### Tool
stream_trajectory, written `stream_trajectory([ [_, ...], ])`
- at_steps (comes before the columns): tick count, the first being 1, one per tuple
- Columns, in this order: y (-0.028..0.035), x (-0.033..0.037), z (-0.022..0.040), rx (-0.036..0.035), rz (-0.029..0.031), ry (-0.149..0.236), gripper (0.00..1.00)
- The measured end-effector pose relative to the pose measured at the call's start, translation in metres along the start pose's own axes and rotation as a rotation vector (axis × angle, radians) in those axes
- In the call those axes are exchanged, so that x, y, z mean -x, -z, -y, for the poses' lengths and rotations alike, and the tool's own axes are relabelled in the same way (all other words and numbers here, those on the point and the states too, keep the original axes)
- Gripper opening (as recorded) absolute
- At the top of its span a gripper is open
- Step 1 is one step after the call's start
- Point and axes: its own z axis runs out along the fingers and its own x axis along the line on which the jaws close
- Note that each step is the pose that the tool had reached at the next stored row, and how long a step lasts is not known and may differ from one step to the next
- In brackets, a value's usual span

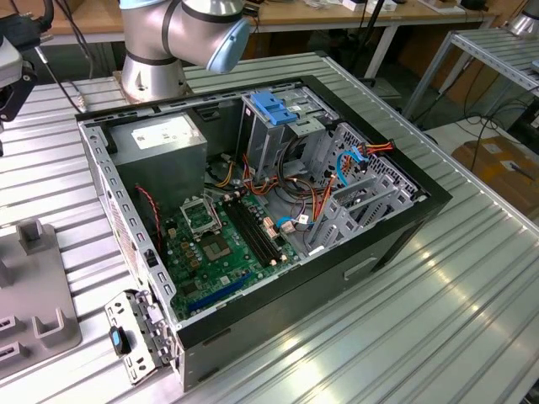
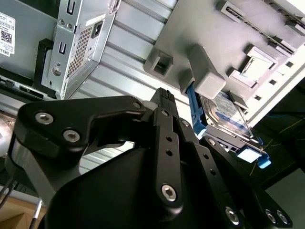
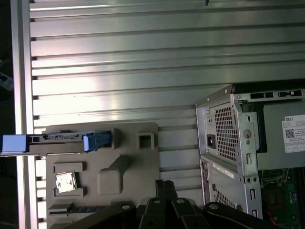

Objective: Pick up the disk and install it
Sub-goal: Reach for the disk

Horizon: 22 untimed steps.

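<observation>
one: one disk was the job. where did it sit?

two: in both wrist views the disk (image 3: 57,140) (image 2: 224,112) stood on edge in a slot of the grey fixture (image 3: 128,167). its blue rail frame ran along its sides. one end jutted out past the fixture's edge. in the second wrist view its blue-and-white label face showed just beside a raised grey block of the fixture.

one: and the end effector?

two: the end effector (image 2: 164,95) hung over the ribbed worktop (image 3: 143,62), near the fixture and apart from the disk. it was clenched shut, with nothing in it.

one: what else was on the fixture?

two: a small silver square (image 3: 64,182) sat in another pocket. it looked like a processor chip, though i wouldn't swear to it.

one: the computer?

two: the computer case (image 1: 379,252) lay open on its side on the worktop. its rear panel faced the fixture, which sat at the exterior view's left. inside, the grey power supply (image 1: 160,135) filled the rear corner and the green motherboard (image 1: 223,244) lay flat on the bottom. a light-blue bracket (image 1: 274,107) rested on top of the drive cage (image 1: 261,139). the arm (image 1: 177,34) had its base on the worktop, just beyond the case in the exterior view.
</observation>
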Motion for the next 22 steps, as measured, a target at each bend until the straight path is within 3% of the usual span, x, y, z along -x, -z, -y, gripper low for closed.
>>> stream_trajectory([
  [9,0.0001,-0.0052,0.0004,-0.0001,0.0000,0.000,0.11],
  [16,0.0002,-0.0184,0.0014,0.0000,0.0000,0.000,0.11],
  [22,0.0003,-0.0229,0.0018,-0.0001,0.0000,0.000,0.11],
])
